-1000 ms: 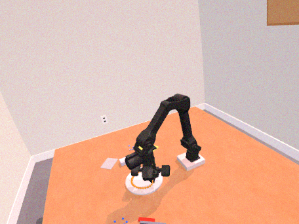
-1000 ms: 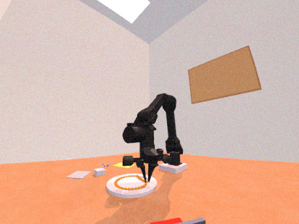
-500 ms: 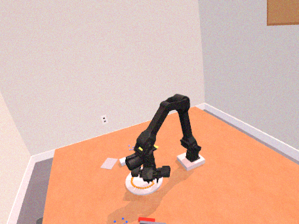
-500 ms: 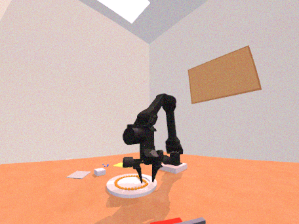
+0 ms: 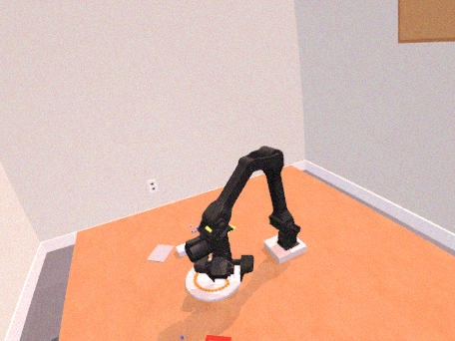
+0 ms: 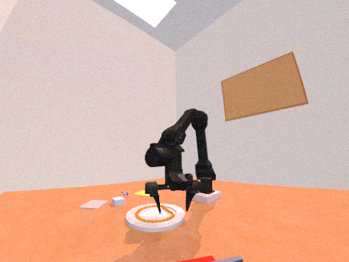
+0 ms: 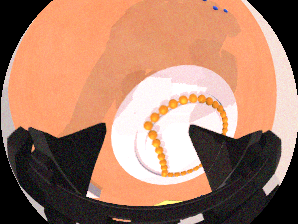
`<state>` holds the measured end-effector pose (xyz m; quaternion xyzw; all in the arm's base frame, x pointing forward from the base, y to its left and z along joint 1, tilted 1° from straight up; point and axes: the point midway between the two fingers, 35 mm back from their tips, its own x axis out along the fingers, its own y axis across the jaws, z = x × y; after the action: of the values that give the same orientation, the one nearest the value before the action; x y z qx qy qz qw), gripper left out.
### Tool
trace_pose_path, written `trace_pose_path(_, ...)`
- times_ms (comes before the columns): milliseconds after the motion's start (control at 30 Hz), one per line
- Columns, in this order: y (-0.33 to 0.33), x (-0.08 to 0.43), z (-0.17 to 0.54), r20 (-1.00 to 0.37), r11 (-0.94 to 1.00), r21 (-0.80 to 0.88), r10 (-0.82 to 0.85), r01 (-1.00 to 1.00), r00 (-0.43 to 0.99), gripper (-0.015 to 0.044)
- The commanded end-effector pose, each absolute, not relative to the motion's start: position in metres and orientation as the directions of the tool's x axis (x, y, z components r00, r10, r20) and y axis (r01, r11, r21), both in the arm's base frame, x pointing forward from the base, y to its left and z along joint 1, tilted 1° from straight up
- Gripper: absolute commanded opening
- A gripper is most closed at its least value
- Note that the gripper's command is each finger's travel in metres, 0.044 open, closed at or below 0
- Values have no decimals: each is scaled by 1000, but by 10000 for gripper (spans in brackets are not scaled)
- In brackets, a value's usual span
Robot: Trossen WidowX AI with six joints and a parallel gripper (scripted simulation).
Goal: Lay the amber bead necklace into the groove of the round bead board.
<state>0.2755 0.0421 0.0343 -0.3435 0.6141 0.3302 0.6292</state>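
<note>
The amber bead necklace [image 5: 212, 290] [image 6: 154, 221] [image 7: 173, 104] lies as a closed loop on the white round bead board [image 5: 200, 295] [image 6: 132, 223] [image 7: 125, 150]. In the wrist view its upper and right parts curve near the groove. Its left side runs nearly straight inward of the curve, with a stretch of bare groove showing at the lower left. My gripper [image 6: 174, 211] [image 7: 147, 125] is open and empty, fingers wide apart, low over the board's side. In the wrist view the right finger hides some beads at the lower right. Exact bead depth cannot be told.
A pale flat card [image 5: 161, 252] [image 6: 93, 204], a small white block [image 6: 119, 201] and a yellow flat piece [image 6: 142, 193] lie beyond the board. Small blue dots lie near the block. A red object [image 5: 219, 338] [image 6: 199, 260] and a grey one [image 6: 229, 260] are at the front edge.
</note>
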Motion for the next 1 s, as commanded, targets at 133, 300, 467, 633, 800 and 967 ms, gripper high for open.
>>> trace_pose_path(133,42,275,35,-1000,550,-26,-6,-835,27,440)
trace_pose_path(300,42,275,35,-1000,550,-26,-6,-835,27,440)
trace_pose_path(467,35,275,53,-1000,302,-28,-7,-953,27,309)
trace_pose_path(633,30,273,66,-1000,114,-28,-8,-993,27,177)
trace_pose_path(800,30,273,66,-1000,114,-28,-8,-993,27,120)
trace_pose_path(967,30,274,59,-1000,114,-28,-8,-993,27,120)
